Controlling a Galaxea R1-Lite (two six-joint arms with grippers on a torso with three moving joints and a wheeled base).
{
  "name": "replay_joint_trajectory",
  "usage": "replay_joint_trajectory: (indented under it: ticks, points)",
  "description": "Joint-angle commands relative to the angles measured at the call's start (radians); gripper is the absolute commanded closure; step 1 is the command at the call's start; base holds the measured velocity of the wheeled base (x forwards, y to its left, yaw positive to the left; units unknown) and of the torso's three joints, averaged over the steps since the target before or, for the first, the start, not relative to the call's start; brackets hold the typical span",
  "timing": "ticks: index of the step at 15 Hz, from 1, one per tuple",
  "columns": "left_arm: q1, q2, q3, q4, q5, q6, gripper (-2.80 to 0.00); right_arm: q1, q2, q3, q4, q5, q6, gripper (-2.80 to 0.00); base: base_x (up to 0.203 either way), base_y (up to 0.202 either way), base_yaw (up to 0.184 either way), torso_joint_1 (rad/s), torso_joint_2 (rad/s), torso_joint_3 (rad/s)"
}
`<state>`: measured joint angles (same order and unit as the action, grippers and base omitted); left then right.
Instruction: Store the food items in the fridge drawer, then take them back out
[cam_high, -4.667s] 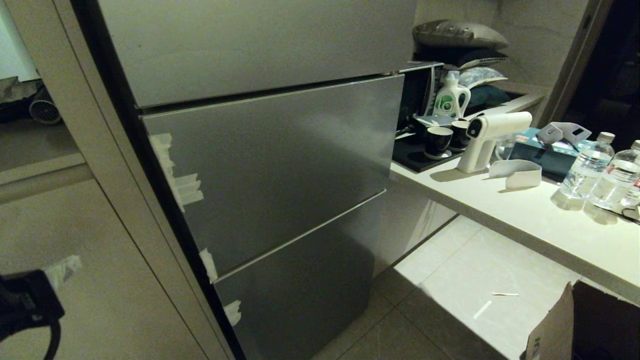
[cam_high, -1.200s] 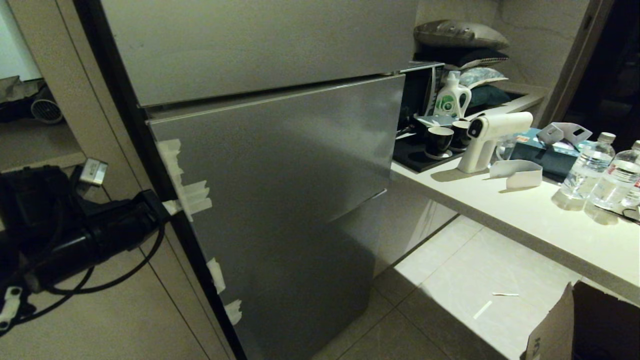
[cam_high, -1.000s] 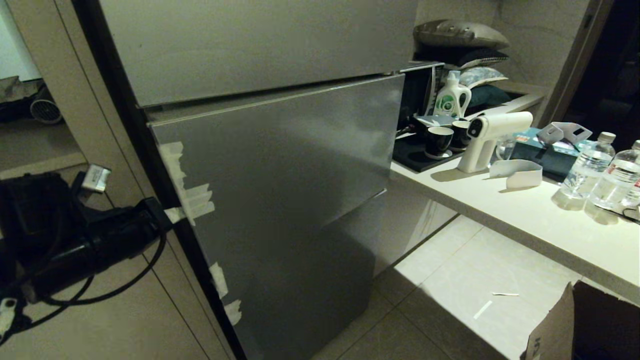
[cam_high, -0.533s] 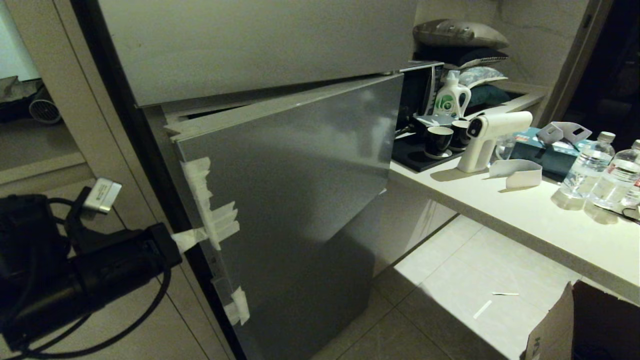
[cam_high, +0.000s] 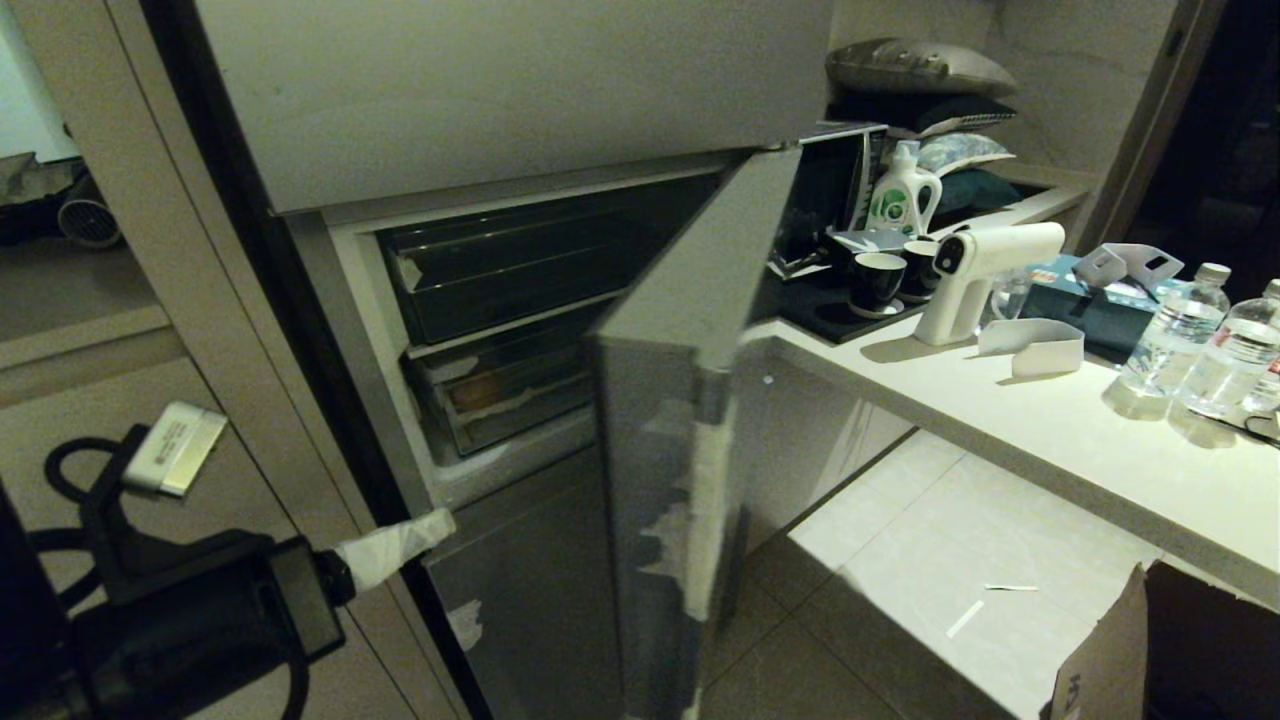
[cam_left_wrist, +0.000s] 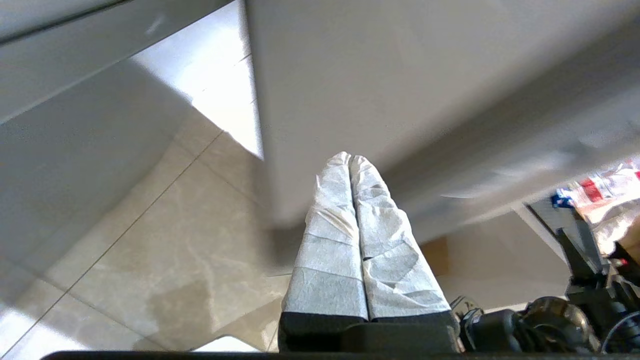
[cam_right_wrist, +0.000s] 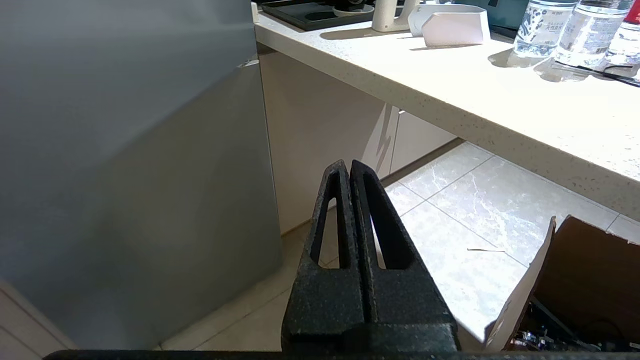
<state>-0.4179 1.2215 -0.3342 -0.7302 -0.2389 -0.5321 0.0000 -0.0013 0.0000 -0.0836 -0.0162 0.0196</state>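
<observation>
The fridge's grey middle door stands swung partly open, hinged on its right side. Inside sit two clear bins, both pushed in. The lower one with whitish tape scraps is the fridge drawer, and above it is a darker bin. An orange-brown item, likely food, shows faintly in the lower bin. My left gripper has white-wrapped fingers pressed together with nothing between them. It hovers below and left of the drawer, by the fridge's frame. My right gripper is shut and empty, parked low over the floor tiles beside the fridge.
The open door juts into the space in front of the fridge. To the right runs a counter with dark cups, a white spray gun and water bottles. A cardboard box stands on the floor at the lower right.
The middle door has swung from barely ajar to partly open, uncovering both bins. My left gripper has drawn back and down, away from the door's taped edge.
</observation>
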Motion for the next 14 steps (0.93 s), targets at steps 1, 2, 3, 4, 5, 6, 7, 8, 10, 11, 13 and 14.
replay_joint_trajectory:
  ticks: [1, 2, 3, 4, 5, 6, 7, 8, 10, 11, 13, 14]
  points:
    - [-0.001, -0.047, 0.039, -0.005, 0.056, 0.0, 0.0, 0.0, 0.0, 0.029, -0.001, -0.001, 0.0, 0.0, 0.0, 0.0, 0.0, 0.0, 0.0, 0.0]
    - [-0.001, -0.07, 0.052, -0.004, 0.116, 0.002, 0.0, 0.0, 0.0, 0.029, -0.001, -0.001, 0.0, 0.0, 0.0, 0.0, 0.0, 0.0, 0.0, 0.0]
    - [-0.001, -0.102, 0.059, -0.002, 0.165, 0.011, 0.0, 0.0, 0.0, 0.029, -0.001, 0.001, 0.0, 0.0, 0.0, 0.0, 0.0, 0.0, 0.0, 0.0]
    - [-0.001, -0.145, 0.064, 0.004, 0.207, 0.029, 0.0, 0.0, 0.0, 0.029, -0.001, -0.001, 0.0, 0.0, 0.0, 0.0, 0.0, 0.0, 0.0, 0.0]
    - [-0.001, -0.195, 0.066, 0.024, 0.257, 0.059, 0.0, 0.0, 0.0, 0.029, -0.001, -0.001, 0.0, 0.0, 0.0, 0.0, 0.0, 0.0, 0.0, 0.0]
    - [-0.001, -0.253, 0.064, 0.068, 0.322, 0.094, 0.0, 0.0, 0.0, 0.029, -0.001, -0.001, 0.0, 0.0, 0.0, 0.0, 0.0, 0.0, 0.0, 0.0]
    - [-0.001, -0.314, 0.059, 0.124, 0.384, 0.121, 0.0, 0.0, 0.0, 0.029, -0.001, 0.001, 0.0, 0.0, 0.0, 0.0, 0.0, 0.0, 0.0, 0.0]
    - [-0.001, -0.383, 0.05, 0.187, 0.439, 0.141, 0.0, 0.0, 0.0, 0.029, -0.001, -0.001, 0.0, 0.0, 0.0, 0.0, 0.0, 0.0, 0.0, 0.0]
    - [0.022, -0.547, 0.018, 0.341, 0.522, 0.168, 0.0, 0.0, 0.0, 0.029, -0.001, -0.001, -0.002, 0.0, 0.0, 0.0, 0.0, 0.0, 0.0, 0.0]
    - [0.074, -0.615, 0.003, 0.424, 0.541, 0.176, 0.0, 0.0, 0.0, 0.029, 0.001, -0.001, -0.003, 0.0, 0.0, 0.0, 0.0, 0.0, 0.0, 0.0]
    - [0.254, -0.717, -0.02, 0.574, 0.566, 0.222, 0.0, 0.0, 0.0, 0.028, 0.004, 0.001, -0.007, 0.0, 0.0, 0.0, 0.0, 0.0, 0.0, 0.0]
    - [0.324, -0.754, -0.012, 0.613, 0.571, 0.265, 0.0, 0.0, 0.0, 0.028, 0.004, 0.001, -0.006, 0.0, 0.0, 0.0, 0.0, 0.0, 0.0, 0.0]
